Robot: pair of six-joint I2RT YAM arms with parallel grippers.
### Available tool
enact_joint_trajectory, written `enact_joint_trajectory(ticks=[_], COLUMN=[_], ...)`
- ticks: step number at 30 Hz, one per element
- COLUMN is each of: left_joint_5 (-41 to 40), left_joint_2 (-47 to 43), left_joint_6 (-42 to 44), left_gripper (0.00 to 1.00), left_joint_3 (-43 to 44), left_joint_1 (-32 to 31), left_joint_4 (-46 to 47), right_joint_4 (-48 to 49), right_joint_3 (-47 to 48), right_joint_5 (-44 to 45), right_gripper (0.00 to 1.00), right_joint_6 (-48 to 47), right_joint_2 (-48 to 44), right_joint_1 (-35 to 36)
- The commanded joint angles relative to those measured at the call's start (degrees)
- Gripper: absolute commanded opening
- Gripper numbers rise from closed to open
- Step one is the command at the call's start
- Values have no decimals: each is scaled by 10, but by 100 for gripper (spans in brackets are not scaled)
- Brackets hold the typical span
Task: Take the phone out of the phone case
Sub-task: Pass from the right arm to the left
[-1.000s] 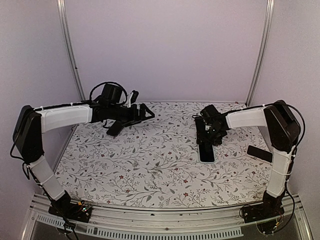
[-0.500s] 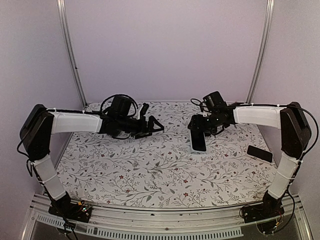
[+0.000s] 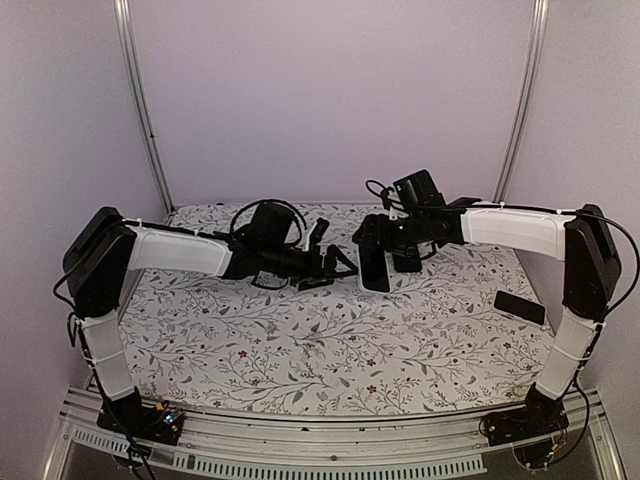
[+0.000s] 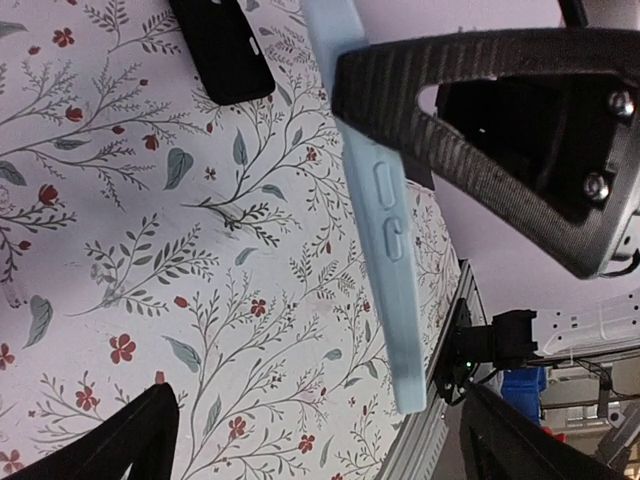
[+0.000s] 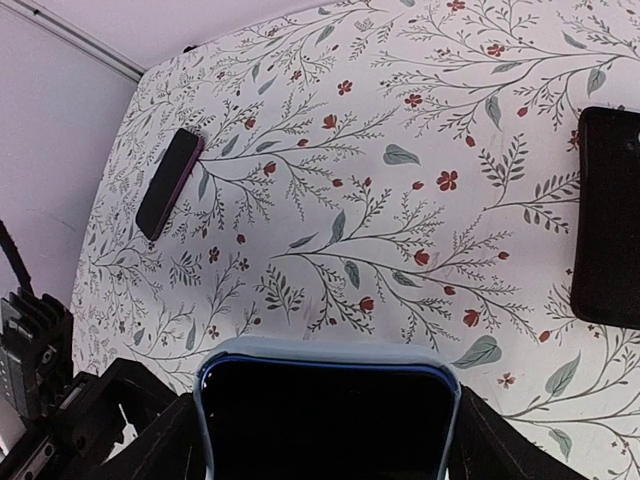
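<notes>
phone case [image 4: 378,210] shows slim, smooth pale-blue edge.

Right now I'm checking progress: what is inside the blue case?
The phone, black screen showing, fills the case. Its back and sides are covered by the case.

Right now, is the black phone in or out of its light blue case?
In: the rim of the light blue case surrounds the black phone.
</notes>
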Motion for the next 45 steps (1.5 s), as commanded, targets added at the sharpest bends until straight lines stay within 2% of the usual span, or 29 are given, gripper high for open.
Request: enact_joint_trajectory(ticks=[1, 6, 13, 21, 26, 33, 41, 45], left_joint_5=[-9, -21, -27, -34, -30, -23, -19, -20], left_joint_2=[9, 20, 33, 26, 14, 7, 2, -1], left_joint_6=[-4, -8, -12, -29, -36, -42, -53, -52], left_gripper=[99, 96, 79, 49, 47, 45, 30, 16], left_joint_3=[23, 37, 55, 46, 34, 33, 22, 21], left_joint_1=[-14, -19, -27, -29, -29, -32, -31, -32], left_joint_4=[21, 14, 5, 11, 21, 21, 24, 23], right_joint_4=[41, 45, 54, 67, 76, 83, 85, 86], right_joint_3=[25, 35, 40, 26, 13, 9, 4, 3], right_joint_5=[-13, -2, 18, 60, 110, 130, 147, 148], right_gripper=[32, 32, 31, 29, 30, 30, 30, 30], right_joint_6=[28, 39, 51, 69, 71, 72, 72, 70], right_joint_2=[-30, -27, -24, -33, -53, -61, -66, -68], right_joint_1=[14, 29, 51, 57, 58, 58, 58, 58])
